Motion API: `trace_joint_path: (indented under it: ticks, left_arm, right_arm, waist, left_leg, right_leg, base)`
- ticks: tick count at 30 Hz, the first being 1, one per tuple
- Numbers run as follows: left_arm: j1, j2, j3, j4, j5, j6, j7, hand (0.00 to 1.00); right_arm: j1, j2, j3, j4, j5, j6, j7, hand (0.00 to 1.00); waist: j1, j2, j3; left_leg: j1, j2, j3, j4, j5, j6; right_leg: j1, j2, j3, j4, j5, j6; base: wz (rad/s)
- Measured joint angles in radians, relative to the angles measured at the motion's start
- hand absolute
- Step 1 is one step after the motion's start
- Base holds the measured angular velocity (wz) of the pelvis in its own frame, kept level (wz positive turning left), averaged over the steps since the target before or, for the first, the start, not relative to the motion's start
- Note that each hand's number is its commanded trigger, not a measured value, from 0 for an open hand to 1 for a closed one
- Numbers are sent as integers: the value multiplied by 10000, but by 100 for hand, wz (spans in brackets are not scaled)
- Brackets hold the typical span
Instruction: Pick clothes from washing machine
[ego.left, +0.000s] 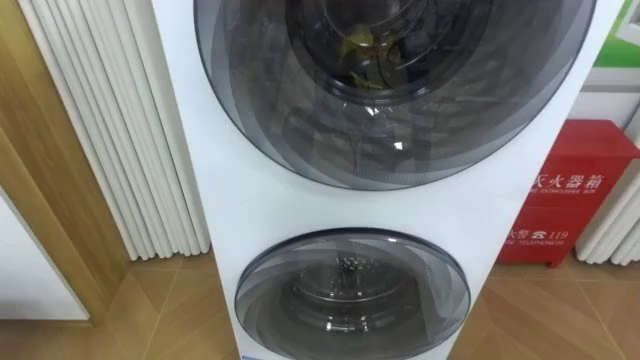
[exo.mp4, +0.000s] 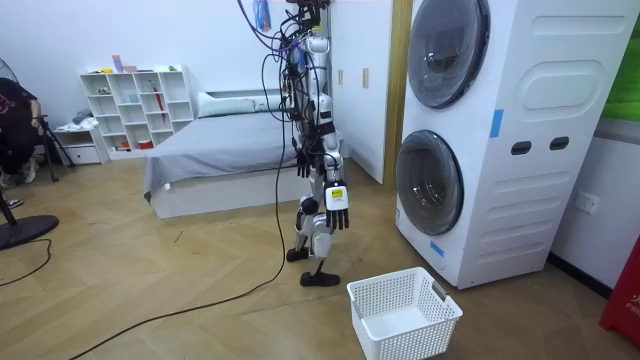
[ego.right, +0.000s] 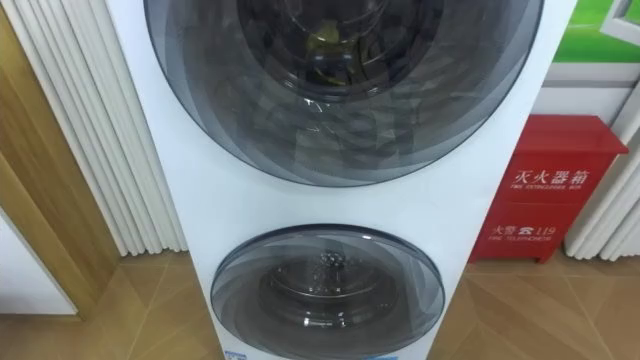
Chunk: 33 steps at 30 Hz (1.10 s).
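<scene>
Greenish clothes (ego.left: 360, 48) lie behind glass (ego.left: 400, 140), apart from fingers (exo.mp4: 340, 217).

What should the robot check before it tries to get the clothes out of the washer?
1. Upper door open: not ok, it is shut.
2. Clothes inside: ok, greenish cloth shows behind the upper glass.
3. Basket ready: ok, on the floor beside the washing machine.
4. Right hand free: ok, open, hanging at its side.
5. Left hand free: cannot tell.
</scene>
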Motion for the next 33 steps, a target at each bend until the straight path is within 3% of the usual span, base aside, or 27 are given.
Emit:
trace_joint_path:
  ticks: [16,21,25,31,33]
  left_arm:
    - [-171,32,-12,187,-31,-24,-295,0]
    - [-200,69,-61,122,-168,-78,-304,0]
    - [-157,195,35,-59,-220,-106,-299,0]
    - [-157,458,386,-256,-219,-360,-229,0]
    - [-37,479,609,-442,-210,-451,-221,0]
  right_arm:
    - [-114,35,-47,-183,193,-62,-273,0]
    - [-222,72,-993,-365,784,-255,-746,0]
    - [-315,-58,-1713,-1234,1087,-375,-1423,0]
    - [-686,-281,-2625,-3344,761,-491,-2557,0]
    - [-743,-434,-2810,-5003,590,-585,-2851,0]
  waist:
    - [10,39,24]
    - [-57,29,27]
    - [-63,-23,79]
    - [-101,-240,21]
    - [-272,-243,23]
  left_leg:
    - [27,3,-12,20,0,0]
    - [43,-1,-2,3,-1,0]
    - [129,-4,10,-9,0,0]
    - [38,-8,14,-10,0,0]
    - [8,-12,0,-20,0,0]
  right_leg:
    - [66,8,25,-14,-3,0]
    - [111,5,7,-5,-7,7]
    - [118,1,19,-2,-5,3]
    - [-32,2,54,6,-15,8]
    - [-47,26,46,17,12,12]
  base:
    - [0]
    - [1]
    - [-1]
    - [-1]
    - [0]
